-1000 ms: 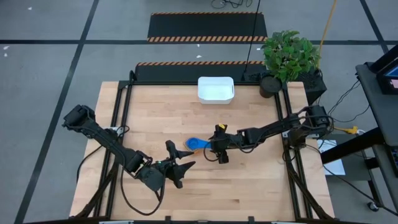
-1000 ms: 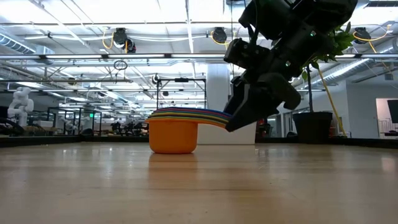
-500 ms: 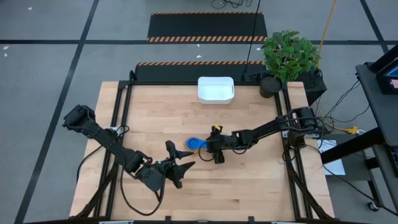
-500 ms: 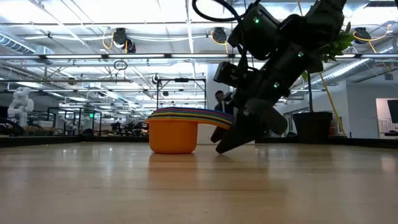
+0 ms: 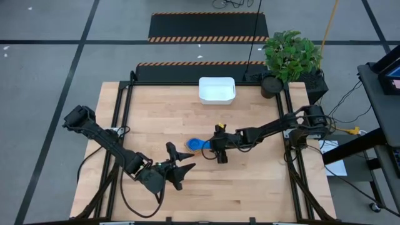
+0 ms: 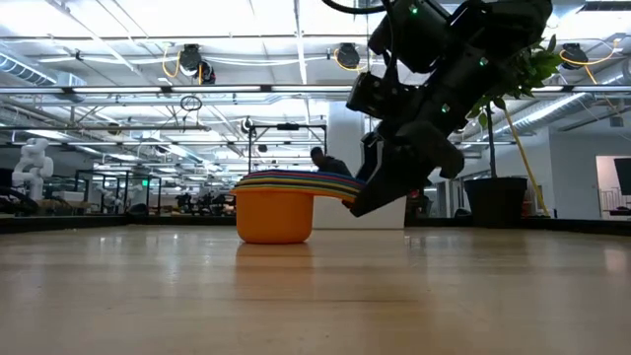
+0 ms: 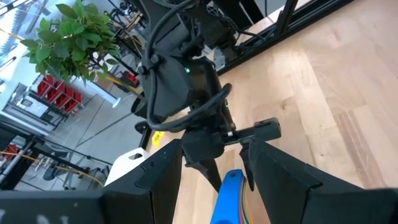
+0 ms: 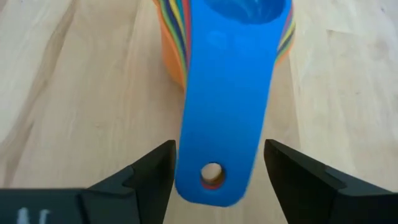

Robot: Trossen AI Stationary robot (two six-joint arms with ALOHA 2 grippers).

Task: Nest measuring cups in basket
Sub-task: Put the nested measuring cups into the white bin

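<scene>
The measuring cups [image 6: 274,219] sit nested in one stack on the table, resting on the base of the orange cup at the bottom. The blue one [image 5: 197,145] is on top, and the flat handles [image 6: 335,187] stick out together toward the table's right. My right gripper [image 8: 219,149] slants down from the right, open, one finger on each side of the blue handle [image 8: 227,106]. My left gripper [image 5: 181,156] hovers open near the table's front, pointing at the stack and touching nothing. The white basket [image 5: 217,89] stands at the far edge. My right gripper has its fingers [image 8: 152,177] close on either side of the stacked handles, near the free end with the hole [image 8: 211,173]. The fingers lie along the handles. I cannot tell whether they touch the handles' edges. The stack stands upright on the table.
A black plant pot [image 5: 270,86] with a leafy plant [image 5: 290,55] stands at the far right corner. Bare wooden tabletop [image 5: 162,119] lies between the stack and the basket.
My right gripper dipped toward the table beside the handles and a little toward the stack. It has since come back up to the height of the handles. The stack of cups has stayed where it was.
</scene>
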